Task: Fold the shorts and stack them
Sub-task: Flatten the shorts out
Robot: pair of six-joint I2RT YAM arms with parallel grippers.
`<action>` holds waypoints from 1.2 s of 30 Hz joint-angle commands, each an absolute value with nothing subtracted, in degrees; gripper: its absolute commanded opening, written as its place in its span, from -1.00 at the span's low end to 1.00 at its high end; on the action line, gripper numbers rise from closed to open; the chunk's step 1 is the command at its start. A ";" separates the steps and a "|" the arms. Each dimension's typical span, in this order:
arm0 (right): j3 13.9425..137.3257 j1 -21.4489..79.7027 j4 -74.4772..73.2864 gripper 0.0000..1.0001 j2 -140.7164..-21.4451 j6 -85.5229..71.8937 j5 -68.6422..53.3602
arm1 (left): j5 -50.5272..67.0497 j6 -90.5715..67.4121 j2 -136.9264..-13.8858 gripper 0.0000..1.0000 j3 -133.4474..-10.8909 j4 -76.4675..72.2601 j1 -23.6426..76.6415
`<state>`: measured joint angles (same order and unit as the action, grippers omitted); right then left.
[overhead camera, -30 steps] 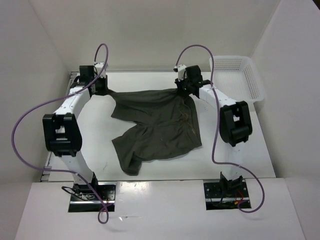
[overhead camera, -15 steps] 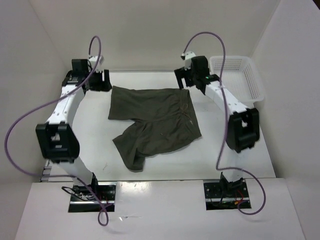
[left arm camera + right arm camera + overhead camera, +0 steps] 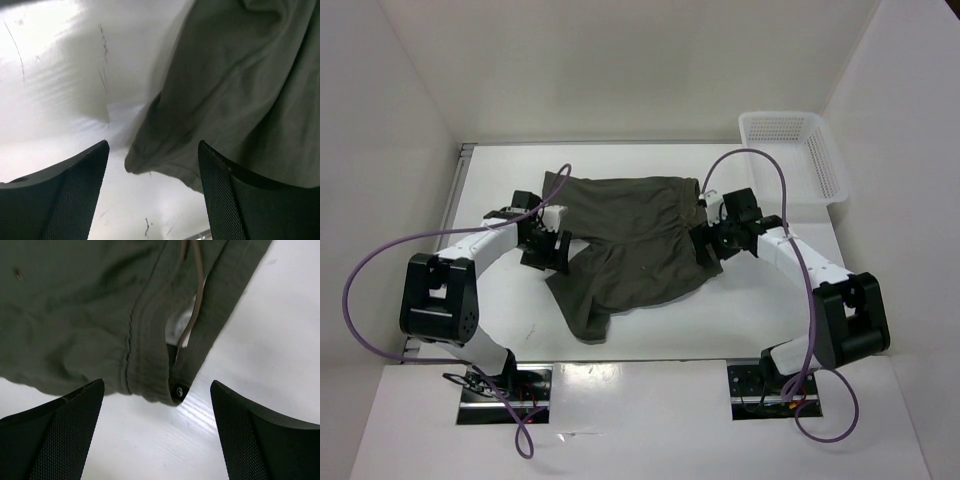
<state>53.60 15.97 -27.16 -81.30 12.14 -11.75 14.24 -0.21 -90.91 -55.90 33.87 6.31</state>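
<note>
The dark olive shorts [image 3: 630,240] lie spread and wrinkled on the white table, with one leg reaching toward the near edge. My left gripper [image 3: 552,250] hovers open at the shorts' left side. In the left wrist view a folded hem [image 3: 150,157] lies just beyond the left gripper [image 3: 152,195], and nothing is between the fingers. My right gripper [image 3: 706,245] is open at the shorts' right edge. In the right wrist view the waistband corner [image 3: 165,385], its drawstring [image 3: 195,305] and a small white tag [image 3: 180,330] lie just ahead of the empty right gripper [image 3: 157,435].
A white mesh basket [image 3: 817,150] stands at the back right corner of the table [image 3: 760,310]. White walls close in the table on the left, back and right. Purple cables loop from both arms.
Both grippers let go of the shorts' far edge and opened. Both arms then pulled back from the rear of the table to the shorts' sides, and the cloth dropped flat.
</note>
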 commanded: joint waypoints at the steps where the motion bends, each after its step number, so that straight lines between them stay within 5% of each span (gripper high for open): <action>1: 52.21 15.21 -25.84 0.82 -80.51 14.84 -11.96 | 14.85 0.00 -89.74 0.59 -55.64 29.88 6.76; 7: 50.45 15.21 -25.31 0.75 -83.23 19.15 -13.35 | 13.54 0.00 -93.42 0.52 -53.88 25.05 6.77; 12: 49.39 15.21 -26.54 0.65 -86.30 26.10 -14.15 | 14.94 0.00 -94.31 0.01 -55.11 28.29 6.77; 16: 48.25 15.21 -26.02 0.30 -87.98 28.29 -14.94 | 16.08 0.00 -94.83 -0.42 -53.27 31.28 6.77; 18: 47.64 15.21 -24.71 -0.12 -88.59 28.82 -14.94 | 16.08 0.00 -97.45 -0.84 -53.78 33.03 6.77; 21: 47.11 15.21 -24.70 -0.65 -88.59 30.14 -14.41 | 15.47 0.00 -99.66 -0.98 -57.03 33.75 6.16; 23: 47.63 15.21 -25.48 -1.00 -88.59 31.72 -13.89 | 13.38 0.00 -99.67 -1.00 -61.23 33.75 3.62; 32: 47.11 15.21 -33.48 -1.00 -87.01 41.56 -17.13 | -0.43 0.00 -99.92 -1.00 -76.20 29.98 -0.09; 36: 49.13 16.26 -34.01 -1.00 -87.01 41.57 -18.19 | -1.58 0.00 -99.76 -0.58 -74.89 29.44 4.46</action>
